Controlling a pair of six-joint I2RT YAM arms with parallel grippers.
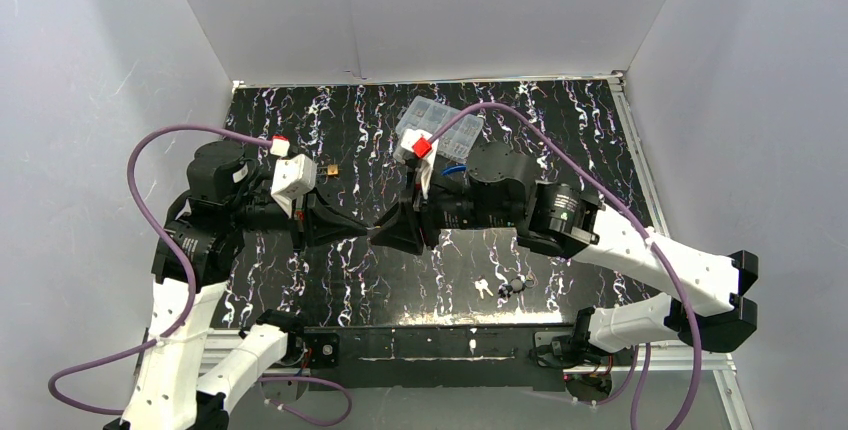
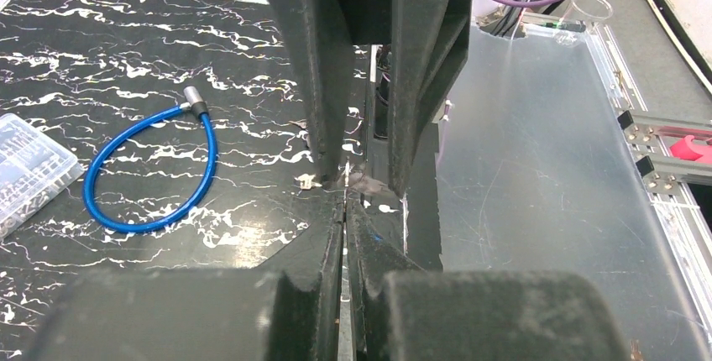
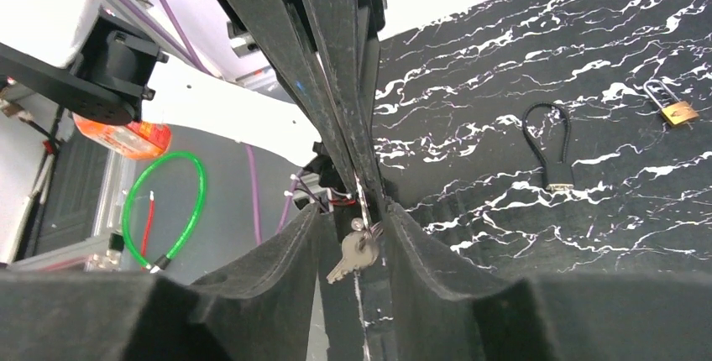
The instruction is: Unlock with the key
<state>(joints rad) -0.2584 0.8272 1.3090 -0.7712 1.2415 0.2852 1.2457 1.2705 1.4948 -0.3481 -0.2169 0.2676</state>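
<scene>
Currently the handover of the key looks to be the step in hand, with the lock not yet touched. Starting at the left, the left gripper (image 2: 345, 210) is reaching toward the middle of the black white-veined tabletop (image 1: 340, 285). Its jaws are pressed together and pinching the small silver key (image 3: 356, 252) by its blade, so the ring end is sticking out beyond the fingertips. Just beyond that gripper, the small brass padlock (image 1: 331, 168) is lying on the table, apart from both grippers.

At the centre, the two grippers are meeting tip to tip above the table. Coming in from the right, the right gripper (image 3: 353, 220) is holding its jaws spread, one finger on each side of the key's ring end; whether the pads are touching it I cannot tell. Further right, near the front edge, a couple of loose small keys (image 1: 483, 287) are lying on the table.

Judging from this, the next move is calling for the right jaws to close squarely on the key's head before the left ones let go, leaving the blade pointing outward and free. After that, the key is going to need carrying to the padlock's keyway, with the other gripper steadying the lock body.
</scene>
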